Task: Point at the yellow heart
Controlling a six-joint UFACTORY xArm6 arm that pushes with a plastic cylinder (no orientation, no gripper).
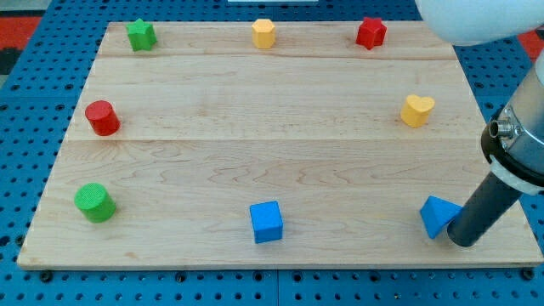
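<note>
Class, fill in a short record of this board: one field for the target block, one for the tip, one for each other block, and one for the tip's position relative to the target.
target: yellow heart, view's right, upper half
tip: my tip, view's bottom right
nearest block: blue triangular block, beside my tip
tip to target: well below it, apart
top row: green star, yellow hexagon, red star
left side: red cylinder, green cylinder
bottom middle: blue cube

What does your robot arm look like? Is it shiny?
My arm ends in a straight dark rod, smooth and round like a thick black stick. Its end, my tip, is flat. Higher up sits a black collar with a shiny silver ring, and a big white rounded part above.
</note>
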